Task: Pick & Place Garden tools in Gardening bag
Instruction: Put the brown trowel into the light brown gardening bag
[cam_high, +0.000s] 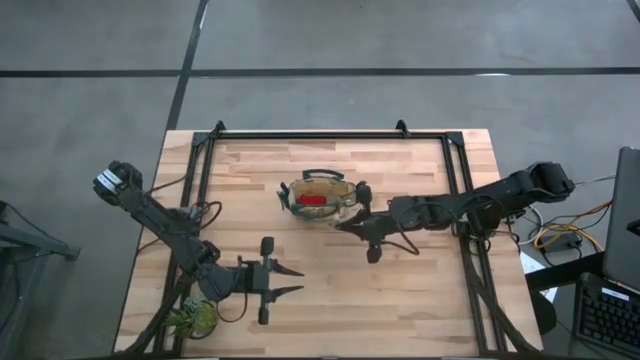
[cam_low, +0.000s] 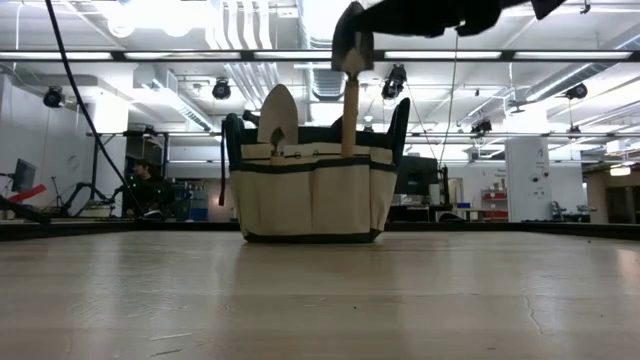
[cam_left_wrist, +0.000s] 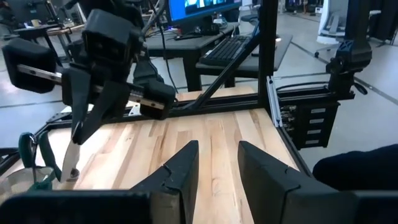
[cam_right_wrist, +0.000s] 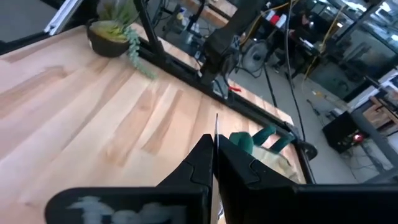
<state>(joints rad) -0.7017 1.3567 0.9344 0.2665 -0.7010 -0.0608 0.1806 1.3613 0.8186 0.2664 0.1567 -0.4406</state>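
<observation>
The gardening bag (cam_high: 318, 198) stands mid-table and holds a red item (cam_high: 312, 199). In the low view a trowel blade (cam_low: 278, 112) sticks up out of the bag (cam_low: 312, 190). My right gripper (cam_high: 347, 222) hangs over the bag's right rim, shut on a second trowel (cam_low: 350, 105) that has a pale wooden handle. Green grips (cam_right_wrist: 252, 140) show in the bag past its fingers. My left gripper (cam_high: 295, 280) waits near the table's front left, open and holding nothing (cam_left_wrist: 217, 165). My right gripper pinches the trowel's thin silver blade (cam_right_wrist: 216, 127) between its two fingers. The fingers come from the table's right, slanting a little downward. The trowel hangs below them, handle (cam_low: 350, 120) down. The handle's lower end hangs in front of the bag's rim.
A small green potted plant (cam_high: 195, 318) sits at the table's front left corner, behind my left arm. A black frame rail (cam_high: 310, 135) runs around the table's edges. Bare wood lies in front of the bag. A keyboard and monitor (cam_high: 610, 300) stand off the right side.
</observation>
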